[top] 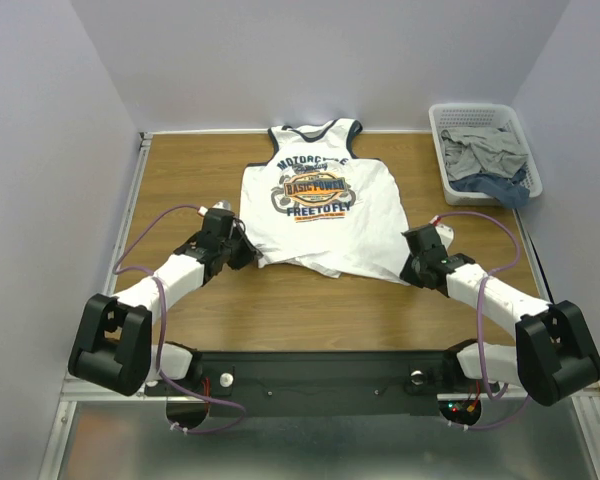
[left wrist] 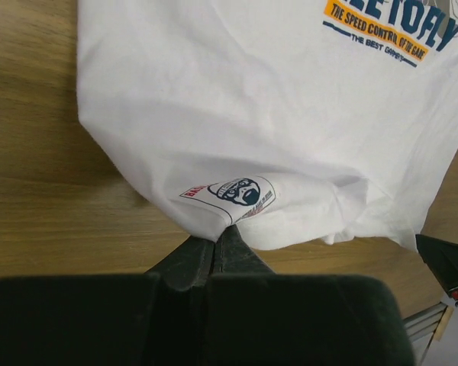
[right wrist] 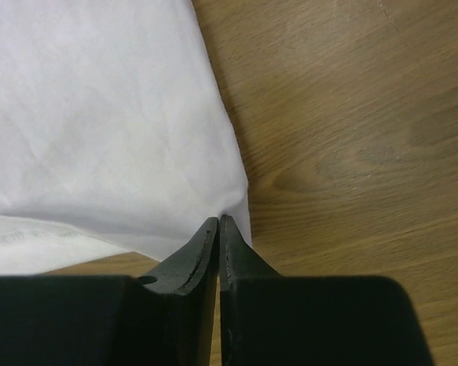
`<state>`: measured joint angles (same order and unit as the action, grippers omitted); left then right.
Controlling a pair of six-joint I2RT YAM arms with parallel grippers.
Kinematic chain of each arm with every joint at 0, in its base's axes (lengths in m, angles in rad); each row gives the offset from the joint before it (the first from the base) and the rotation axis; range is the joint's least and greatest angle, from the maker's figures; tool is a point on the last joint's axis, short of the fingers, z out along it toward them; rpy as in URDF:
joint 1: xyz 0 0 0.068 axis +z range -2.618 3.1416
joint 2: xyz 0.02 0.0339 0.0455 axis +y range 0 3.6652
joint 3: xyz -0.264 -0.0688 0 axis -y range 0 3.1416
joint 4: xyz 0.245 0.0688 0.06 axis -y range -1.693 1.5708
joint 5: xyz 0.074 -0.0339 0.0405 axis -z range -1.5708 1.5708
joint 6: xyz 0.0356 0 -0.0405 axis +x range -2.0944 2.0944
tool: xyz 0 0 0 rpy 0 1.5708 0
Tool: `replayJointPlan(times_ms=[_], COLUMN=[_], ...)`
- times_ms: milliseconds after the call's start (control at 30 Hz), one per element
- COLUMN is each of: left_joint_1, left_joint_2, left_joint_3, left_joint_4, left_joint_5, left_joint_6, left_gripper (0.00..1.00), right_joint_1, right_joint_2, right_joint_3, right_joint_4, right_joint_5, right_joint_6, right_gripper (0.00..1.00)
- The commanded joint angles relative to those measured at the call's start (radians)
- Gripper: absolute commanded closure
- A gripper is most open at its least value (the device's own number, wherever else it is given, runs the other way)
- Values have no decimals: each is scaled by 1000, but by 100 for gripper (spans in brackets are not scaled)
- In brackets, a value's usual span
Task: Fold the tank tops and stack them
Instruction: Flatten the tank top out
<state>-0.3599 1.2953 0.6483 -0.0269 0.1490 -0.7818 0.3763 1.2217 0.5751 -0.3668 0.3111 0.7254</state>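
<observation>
A white tank top (top: 320,205) with navy trim and a navy-orange chest print lies flat on the wooden table, neck toward the back wall. At its near left hem corner my left gripper (top: 248,252) is shut on the cloth; the left wrist view shows the black fingers (left wrist: 191,263) pinching the tank top (left wrist: 252,114) hem just below a small printed label (left wrist: 240,194). My right gripper (top: 410,262) is shut on the near right hem corner, and in the right wrist view its fingertips (right wrist: 230,240) meet on the edge of the tank top (right wrist: 99,130).
A white basket (top: 443,130) with grey and blue garments (top: 490,158) stands at the back right. Bare wood (top: 180,170) lies left of the shirt and between the hem and the arm bases (top: 320,380). White walls close in the table on three sides.
</observation>
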Motion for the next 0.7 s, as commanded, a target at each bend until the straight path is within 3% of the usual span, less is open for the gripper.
replayJointPlan(times_ms=[0,100,133,200,233,333,467,667], left_joint_1=[38,47,47,47,45,35,-10,-137], left_joint_2=[-50,-57,-57,-73,-80,-119,-117,50], left_joint_3=[28,19,19,19,27,62,145,284], left_joint_4=[-34,-36,-33,-25,-21,-22,-21,41], left_joint_5=[3,35,46,83,93,93,90,95], left_joint_6=[55,76,81,99,105,133,165,164], left_gripper=[100,95,79,64,51,40,39,40], right_joint_1=[-1,-1,-1,-1,1,10,48,118], right_joint_2=[10,10,9,15,27,55,105,217], right_joint_3=[51,89,100,127,134,154,173,212], right_joint_4=[31,31,32,32,35,46,83,132], right_joint_5=[0,-7,-10,-23,-36,-66,-89,-110], right_joint_6=[-21,-33,-41,-53,-63,-70,-64,-44], right_gripper=[97,100,100,100,100,99,97,92])
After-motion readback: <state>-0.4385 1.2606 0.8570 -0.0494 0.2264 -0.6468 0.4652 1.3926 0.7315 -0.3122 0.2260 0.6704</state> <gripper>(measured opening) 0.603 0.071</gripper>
